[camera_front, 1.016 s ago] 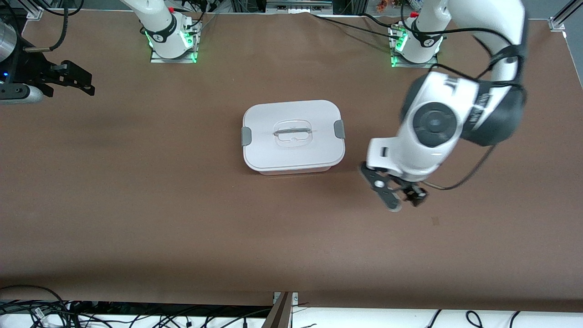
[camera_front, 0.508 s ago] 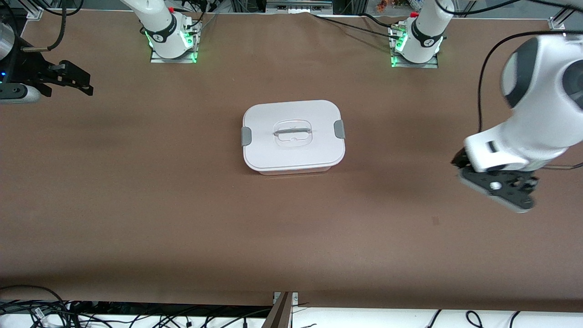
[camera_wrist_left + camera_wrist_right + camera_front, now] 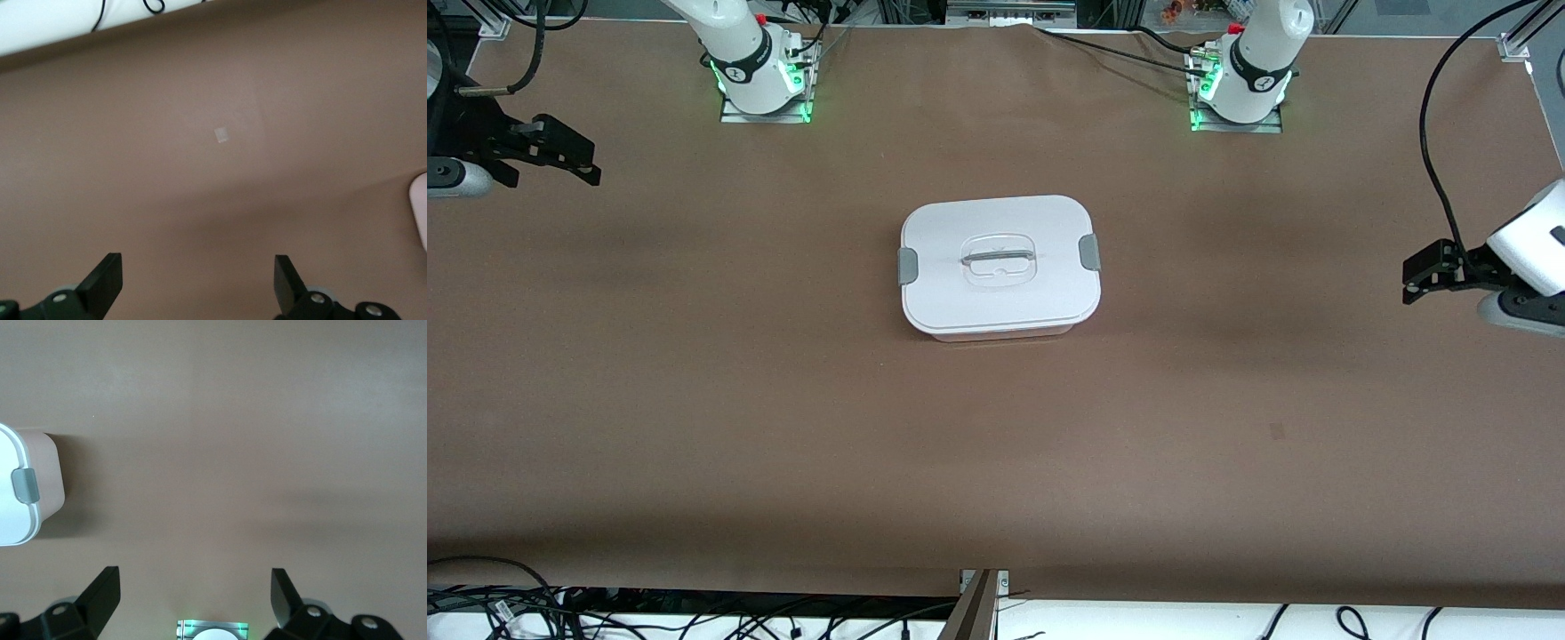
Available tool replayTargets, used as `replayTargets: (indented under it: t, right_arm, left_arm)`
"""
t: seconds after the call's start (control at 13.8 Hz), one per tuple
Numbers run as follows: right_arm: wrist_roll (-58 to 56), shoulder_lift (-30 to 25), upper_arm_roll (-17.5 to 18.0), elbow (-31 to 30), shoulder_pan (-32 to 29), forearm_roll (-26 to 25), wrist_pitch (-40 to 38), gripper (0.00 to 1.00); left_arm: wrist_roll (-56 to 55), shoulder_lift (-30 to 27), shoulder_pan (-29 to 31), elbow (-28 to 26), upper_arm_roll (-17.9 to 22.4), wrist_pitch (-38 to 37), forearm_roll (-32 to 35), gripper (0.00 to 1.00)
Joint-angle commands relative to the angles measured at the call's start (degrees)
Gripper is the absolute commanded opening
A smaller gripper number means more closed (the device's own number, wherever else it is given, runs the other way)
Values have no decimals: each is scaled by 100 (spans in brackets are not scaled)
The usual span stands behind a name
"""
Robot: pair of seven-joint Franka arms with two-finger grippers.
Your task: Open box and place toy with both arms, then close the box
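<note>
**Box shut, both arms pulled wide: task looks finished or not yet begun**

The box (image 3: 999, 267) sits in the middle of the bench (image 3: 783, 427), its white lid (image 3: 996, 258) seated flat and a grey clip (image 3: 907, 266) down at each short end. The toy is nowhere in sight on the bench; whether it lies inside the box cannot be told through the lid.

The left gripper (image 3: 1423, 277) hangs over the left arm's end of the bench, well apart from the box, fingers spread and holding nothing. The right gripper (image 3: 574, 158) hangs over the right arm's end, fingers likewise spread and empty.

Judging from this layout alone, no step is actively in hand: the right arm waits clear of the box while the left is still moving away. If the toy is inside, the closing is done. If not, the next move calls for each gripper to come in to its nearer clip, release both, then lift the lid by its recessed handle (image 3: 999, 259).
</note>
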Motion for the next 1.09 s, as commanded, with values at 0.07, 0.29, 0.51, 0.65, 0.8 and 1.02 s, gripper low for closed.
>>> replayTargets:
  t: [0.07, 0.29, 0.51, 0.65, 0.8, 1.02]
  right_arm:
    - [27, 14, 9, 111, 7, -51, -119, 100]
    - [27, 14, 9, 111, 7, -51, -119, 100]
    - [27, 23, 18, 111, 7, -51, -119, 100]
    - [44, 23, 9, 111, 7, -51, -119, 100]
    - [44, 23, 9, 111, 7, -51, -119, 100]
    - [44, 23, 18, 111, 16, -51, -111, 100]
  left_arm:
    - [-851, -664, 118, -744, -20, -357, -362, 100]
    - [-853, -552, 285, -676, -20, -473, -468, 100]
    - [-853, -296, 302, -403, -37, -675, -459, 100]
    - [-853, -287, 320, -393, -28, -719, -451, 100]
    - [-862, -287, 312, -393, -20, -711, -398, 100]
    - [-862, -217, 311, -263, -28, -711, -372, 100]
